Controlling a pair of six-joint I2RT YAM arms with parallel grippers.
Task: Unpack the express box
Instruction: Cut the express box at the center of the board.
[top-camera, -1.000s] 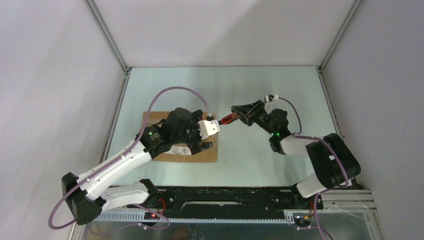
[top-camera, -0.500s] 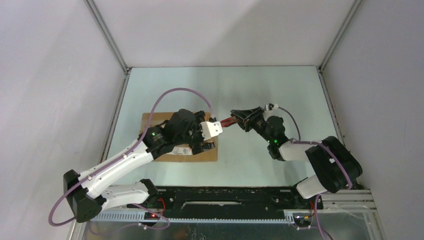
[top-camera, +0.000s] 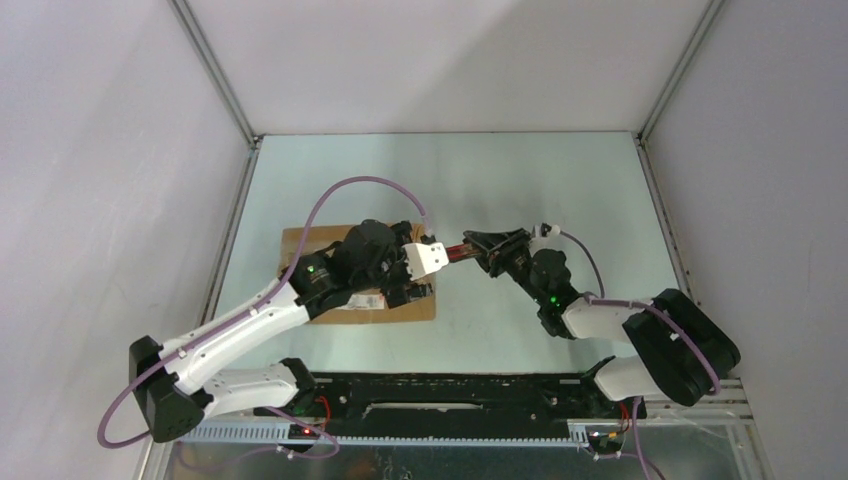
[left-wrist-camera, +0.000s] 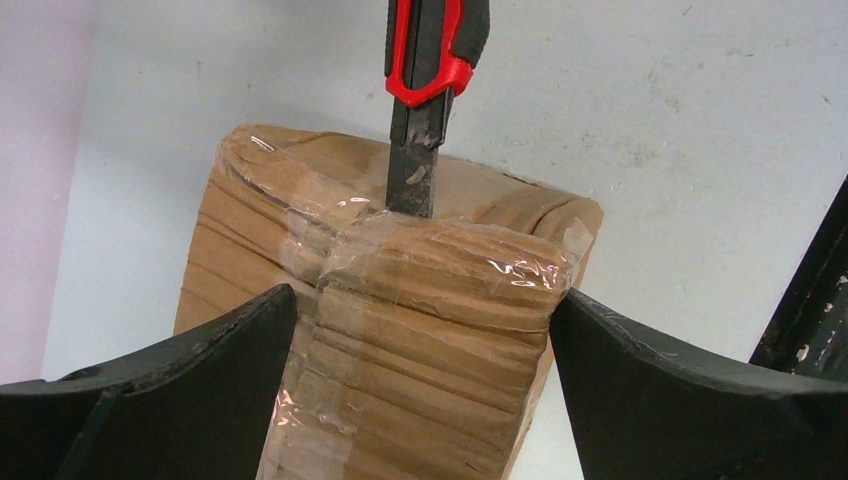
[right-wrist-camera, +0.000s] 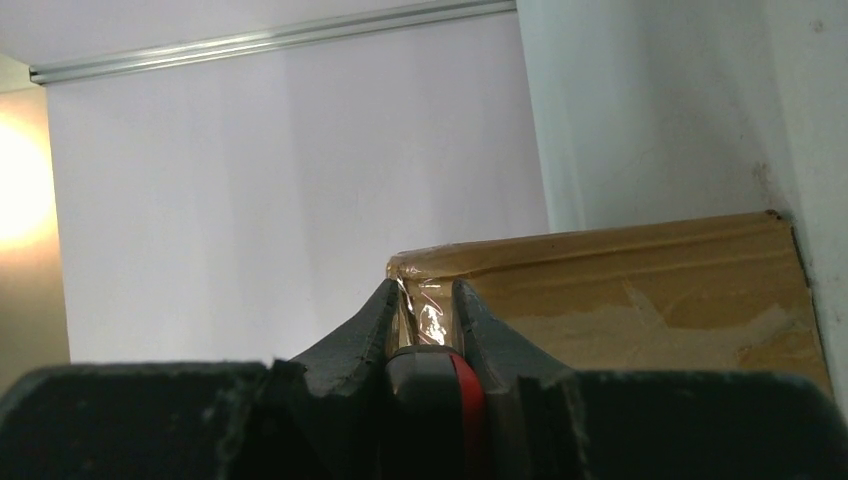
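Observation:
The express box (top-camera: 305, 238), brown cardboard with clear tape, lies flat on the table's left half. My left gripper (top-camera: 414, 286) is open over its right end. In the left wrist view its fingers (left-wrist-camera: 230, 350) flank the taped end of the box (left-wrist-camera: 440, 300), close against both sides. My right gripper (top-camera: 474, 243) is shut on a red and black utility knife (top-camera: 455, 252). The knife (left-wrist-camera: 430, 50) points sideways at the box, its blade tip on the taped seam at the end edge. The right wrist view shows the gripper (right-wrist-camera: 425, 290) pinching the knife (right-wrist-camera: 440, 400) in front of the box (right-wrist-camera: 620, 290).
The pale green table (top-camera: 560, 180) is walled by white panels on three sides. A black rail (top-camera: 450, 400) with the arm bases runs along the near edge. A purple cable (top-camera: 340, 185) arches over the left arm.
The right arm has lowered and shifted slightly toward the near edge, keeping the knife at the box's right end. The left gripper has shifted slightly and stays open over that end.

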